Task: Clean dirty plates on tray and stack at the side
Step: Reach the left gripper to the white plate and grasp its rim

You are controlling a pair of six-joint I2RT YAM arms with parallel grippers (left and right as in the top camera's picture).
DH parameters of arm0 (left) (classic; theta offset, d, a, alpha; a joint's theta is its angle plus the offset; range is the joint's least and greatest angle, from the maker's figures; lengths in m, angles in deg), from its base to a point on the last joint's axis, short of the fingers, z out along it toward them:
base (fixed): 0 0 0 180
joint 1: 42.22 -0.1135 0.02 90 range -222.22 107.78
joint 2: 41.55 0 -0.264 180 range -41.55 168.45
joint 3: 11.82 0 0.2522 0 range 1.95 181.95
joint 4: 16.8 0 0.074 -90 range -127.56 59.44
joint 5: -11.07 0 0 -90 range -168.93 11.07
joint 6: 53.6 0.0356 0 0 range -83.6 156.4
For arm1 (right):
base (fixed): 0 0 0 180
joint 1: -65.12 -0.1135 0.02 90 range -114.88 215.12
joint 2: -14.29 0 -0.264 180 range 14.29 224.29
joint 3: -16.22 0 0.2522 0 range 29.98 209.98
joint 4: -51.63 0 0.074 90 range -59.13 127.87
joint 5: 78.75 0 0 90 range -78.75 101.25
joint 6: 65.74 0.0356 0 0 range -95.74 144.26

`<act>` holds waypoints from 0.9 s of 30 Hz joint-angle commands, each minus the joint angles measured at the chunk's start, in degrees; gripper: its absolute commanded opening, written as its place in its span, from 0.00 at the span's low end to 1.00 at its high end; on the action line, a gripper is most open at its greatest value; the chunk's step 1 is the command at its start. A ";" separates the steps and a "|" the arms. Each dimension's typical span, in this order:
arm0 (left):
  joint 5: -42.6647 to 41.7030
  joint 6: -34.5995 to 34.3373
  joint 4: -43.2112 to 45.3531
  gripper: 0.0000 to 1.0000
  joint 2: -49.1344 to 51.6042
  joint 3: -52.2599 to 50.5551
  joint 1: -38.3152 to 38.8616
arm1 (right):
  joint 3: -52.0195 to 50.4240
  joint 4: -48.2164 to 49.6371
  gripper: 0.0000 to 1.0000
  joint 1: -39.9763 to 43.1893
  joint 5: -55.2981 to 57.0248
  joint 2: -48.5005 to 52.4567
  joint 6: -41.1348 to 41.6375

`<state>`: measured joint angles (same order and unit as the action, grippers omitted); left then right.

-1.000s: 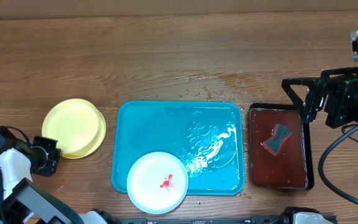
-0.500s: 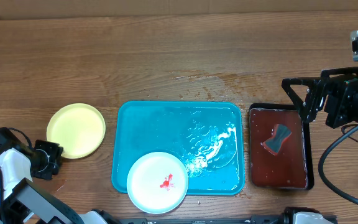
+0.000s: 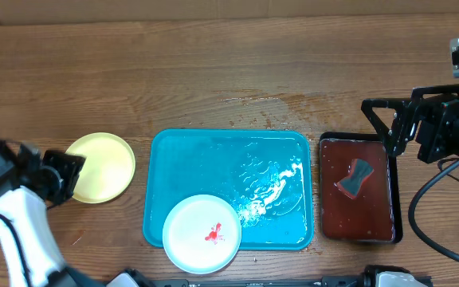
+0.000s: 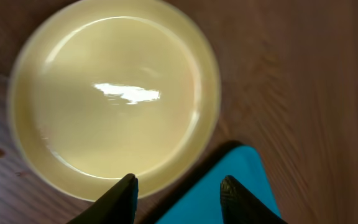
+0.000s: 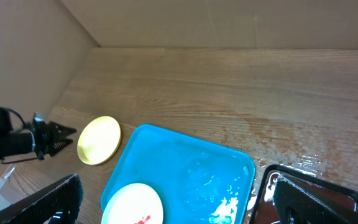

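Note:
A pale yellow plate (image 3: 102,166) (image 4: 114,93) lies flat on the table, left of the turquoise tray (image 3: 213,155) (image 4: 229,196). It looks clean. My left gripper (image 3: 72,174) (image 4: 179,198) hovers open at that plate's left edge, with nothing between its fingers. A white plate (image 3: 202,233) (image 5: 134,204) with a red smear sits in the tray's front left corner. The tray's right half is wet and foamy. My right gripper (image 3: 381,126) (image 5: 185,200) stands wide open and empty above the black tray's far end.
A black tray (image 3: 322,191) (image 5: 267,177) of reddish-brown liquid lies right of the turquoise tray, with a grey sponge (image 3: 355,177) in it. Water drops spot the wood behind the trays. A cardboard wall runs along the table's far side.
My left gripper has opened and let go of the yellow plate, which now lies flat. The left arm has lifted and shifted toward the plate. The right arm has not moved.

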<state>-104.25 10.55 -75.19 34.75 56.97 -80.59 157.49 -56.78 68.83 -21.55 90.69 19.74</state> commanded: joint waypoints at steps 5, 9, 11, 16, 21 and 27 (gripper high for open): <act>2.75 10.62 -5.07 0.52 -9.20 1.77 18.67 | 0.83 0.83 1.00 -0.22 -0.37 -0.46 -0.26; 8.55 13.03 -11.32 0.54 -7.17 1.68 30.10 | 0.83 0.70 1.00 -0.22 -0.33 -0.46 -0.26; 12.37 12.96 -14.08 0.56 -5.01 1.68 35.26 | 0.83 0.61 1.00 -0.22 -0.35 -0.46 -0.26; 18.40 12.52 -19.50 0.59 1.77 1.68 44.46 | 0.83 -0.20 1.00 -0.22 -0.33 -0.46 -0.26; 21.77 10.56 -22.05 0.61 8.39 1.68 47.69 | 0.83 -1.09 1.00 -0.22 -0.33 -0.46 -0.42; 21.99 10.47 -22.47 0.60 15.13 1.66 47.74 | 0.83 -1.51 1.00 -0.22 -0.28 -0.46 -0.48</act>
<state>-83.84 21.57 -97.26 47.86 58.35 -33.07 157.49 -58.23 68.83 -21.55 90.69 19.74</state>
